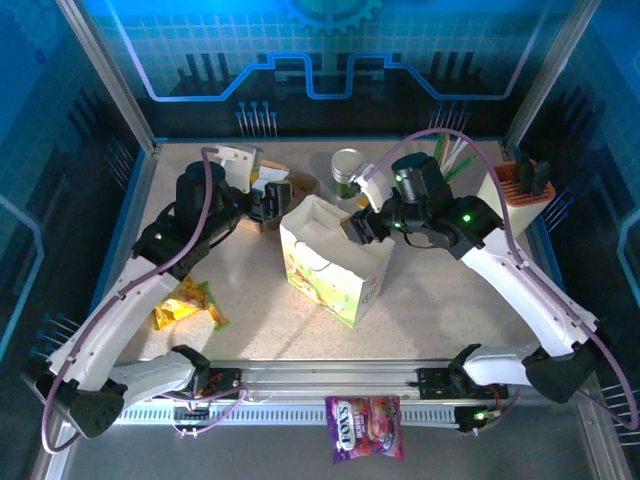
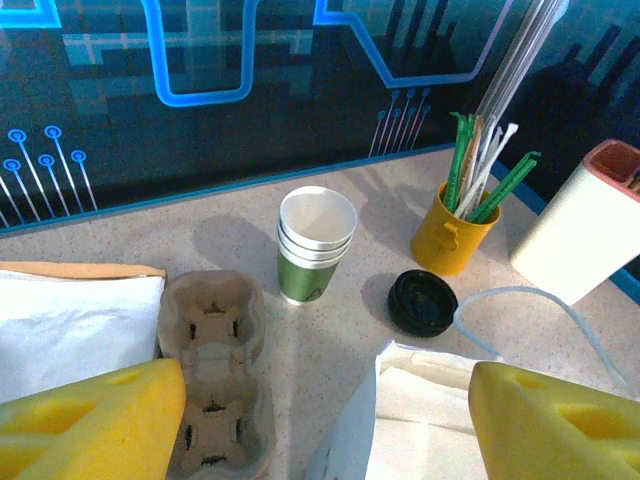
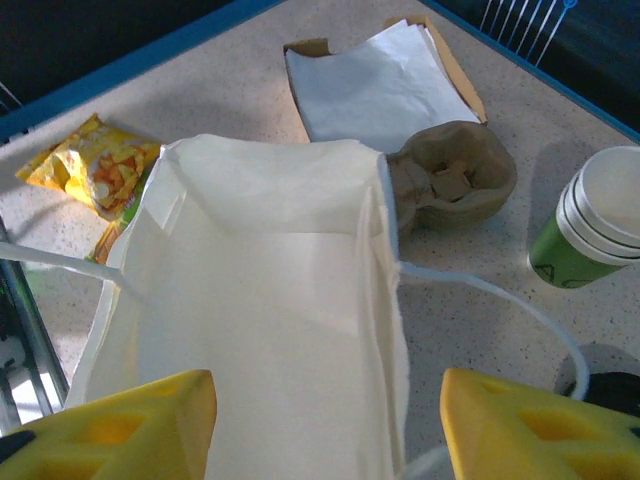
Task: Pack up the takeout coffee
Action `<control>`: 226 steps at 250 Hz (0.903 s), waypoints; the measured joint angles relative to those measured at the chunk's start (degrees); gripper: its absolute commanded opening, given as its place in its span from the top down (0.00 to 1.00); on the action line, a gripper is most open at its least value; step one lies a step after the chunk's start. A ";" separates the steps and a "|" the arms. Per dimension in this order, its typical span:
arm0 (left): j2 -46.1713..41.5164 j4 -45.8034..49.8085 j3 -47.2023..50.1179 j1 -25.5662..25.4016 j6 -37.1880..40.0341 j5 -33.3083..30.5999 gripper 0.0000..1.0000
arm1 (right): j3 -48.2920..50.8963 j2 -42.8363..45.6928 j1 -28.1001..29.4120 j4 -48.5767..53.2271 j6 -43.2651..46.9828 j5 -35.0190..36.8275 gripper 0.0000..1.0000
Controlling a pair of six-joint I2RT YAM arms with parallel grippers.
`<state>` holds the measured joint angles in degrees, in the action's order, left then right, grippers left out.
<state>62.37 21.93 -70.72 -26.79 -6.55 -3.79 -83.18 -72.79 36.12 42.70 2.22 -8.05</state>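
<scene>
The takeout coffee cups (image 2: 316, 245), white above and green below, stand nested in one stack with no lid on, behind the bag (image 1: 347, 170) (image 3: 590, 228). A round black lid (image 2: 423, 301) lies on the table beside them. The white flower-printed paper bag (image 1: 330, 265) stands open mid-table. My left gripper (image 2: 325, 430) is open with nothing in it, left of the bag (image 1: 268, 207), over the pulp cup carrier (image 2: 213, 370). My right gripper (image 3: 325, 430) is open at the bag's mouth (image 1: 360, 226). The bag's back wall (image 3: 388, 300) shows between its fingers without being pinched.
A yellow cup of straws (image 2: 455, 230) and a white holder with an orange top (image 2: 580, 230) stand at the back right. A napkin box (image 3: 375, 85) sits at the back left. A yellow snack packet (image 1: 185, 305) lies front left. A candy bag (image 1: 365, 440) lies by the arm bases.
</scene>
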 measured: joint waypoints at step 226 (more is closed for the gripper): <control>-5.73 -36.89 37.81 15.65 -1.07 -14.86 0.05 | 27.28 13.00 -25.86 -20.59 -12.79 23.74 0.01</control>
<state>56.64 -14.96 -32.91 -11.14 -7.62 -18.65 -55.90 -59.79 10.26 22.11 -10.57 15.68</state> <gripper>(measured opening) 0.945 0.993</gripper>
